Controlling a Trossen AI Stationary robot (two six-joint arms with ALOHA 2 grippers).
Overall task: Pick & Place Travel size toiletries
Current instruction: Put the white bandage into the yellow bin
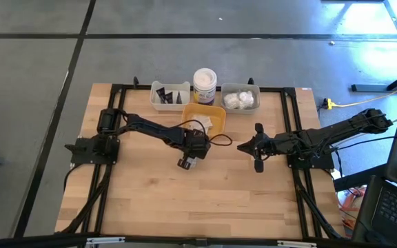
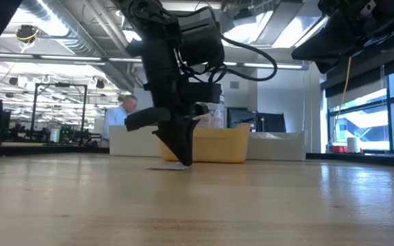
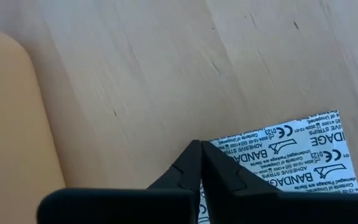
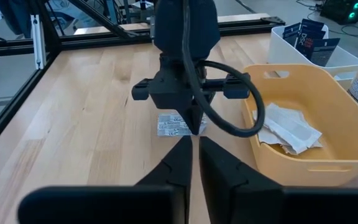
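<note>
A flat white sachet [image 3: 291, 155] printed "bandage adhesive strips" lies on the wooden table just in front of the yellow tray [image 1: 204, 118]. My left gripper [image 1: 187, 162] points steeply down at it, shut at the sachet's edge. More white sachets [image 4: 288, 127] lie in the yellow tray. Black tubes [image 1: 170, 95] stand in the white tray, and white fluffy pieces [image 1: 240, 98] fill the grey tray. My right gripper [image 1: 242, 145] hovers shut and empty to the right of the sachet, pointing at it. My left gripper meets the sachet at one corner of its edge [image 3: 219, 148], its two shut fingers [image 3: 185, 174] coming from above at a steep slant. The fingertips cover the spot, so how much of the edge lies between them does not show. The sachet [image 2: 166, 166] lies flat on the table.
A white jar with a yellow label [image 1: 205, 85] stands between the white and grey trays at the far edge. A black frame [image 1: 291, 124] borders the table. Bare wood stretches toward the near edge. A person [image 2: 123, 109] sits in the room beyond.
</note>
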